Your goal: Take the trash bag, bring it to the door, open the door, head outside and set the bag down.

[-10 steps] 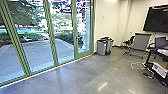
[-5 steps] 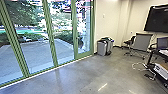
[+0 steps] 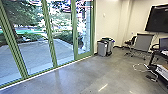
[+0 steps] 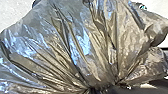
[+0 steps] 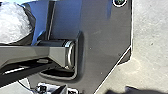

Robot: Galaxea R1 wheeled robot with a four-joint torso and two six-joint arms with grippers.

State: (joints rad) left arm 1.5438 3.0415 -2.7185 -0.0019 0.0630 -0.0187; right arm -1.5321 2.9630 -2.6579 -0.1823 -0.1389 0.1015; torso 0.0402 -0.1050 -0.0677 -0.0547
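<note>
In the left wrist view the trash bag (image 4: 95, 47) looms large, shiny and crumpled. Its plastic draws together into tight folds where my left gripper (image 4: 97, 88) is shut on it. A pale, crinkled bulge that looks like part of the bag (image 5: 13, 22) shows beside my own dark body in the right wrist view. Ahead in the head view stand tall glass doors in green frames, with the narrow door (image 3: 84, 53) nearest the wall upright in its frame. Whether my right gripper is open or shut cannot be made out.
Grey bins (image 3: 102, 48) stand by the wall just right of the glass doors. Farther right are a grey-backed chair (image 3: 143, 42), a dark desk with white cables (image 3: 140, 66) on the floor, and a wall screen (image 3: 158, 18). Outside lies a paved yard (image 3: 35, 56) with bushes.
The head view has shifted slightly: the chair, screen and desk lie a little farther right in it, and the left door frames a little farther left. The camera has moved.
</note>
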